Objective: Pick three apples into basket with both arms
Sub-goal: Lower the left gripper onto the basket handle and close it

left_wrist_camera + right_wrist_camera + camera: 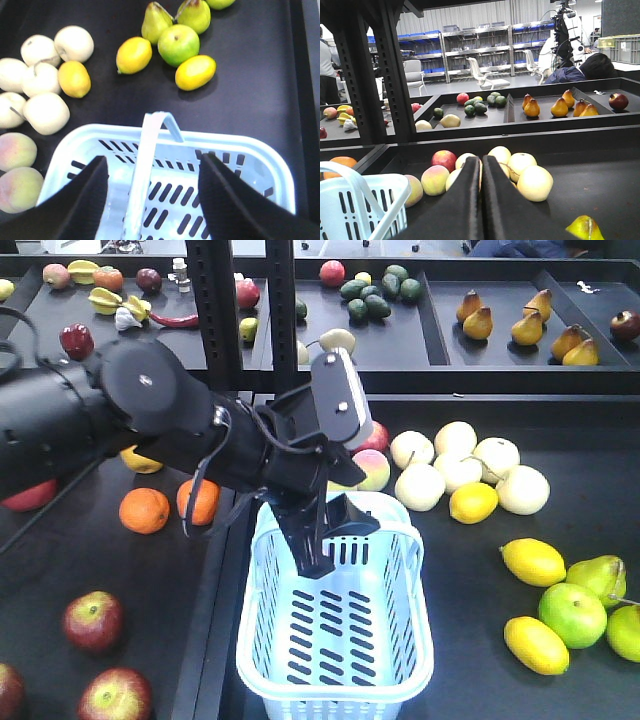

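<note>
since the basket (424,635) sat empty and all three apples (93,621) lay on the table off to its left, i'd say no pick had landed yet. left gripper (335,540) hung spread open over the basket, holding nothing; right gripper (481,159) was pressed together, empty. next move probably needed a swing over to an apple. one basket, three apples, two grippers

Empty pale-blue basket (422,655); red apples (93,621) outside
</note>
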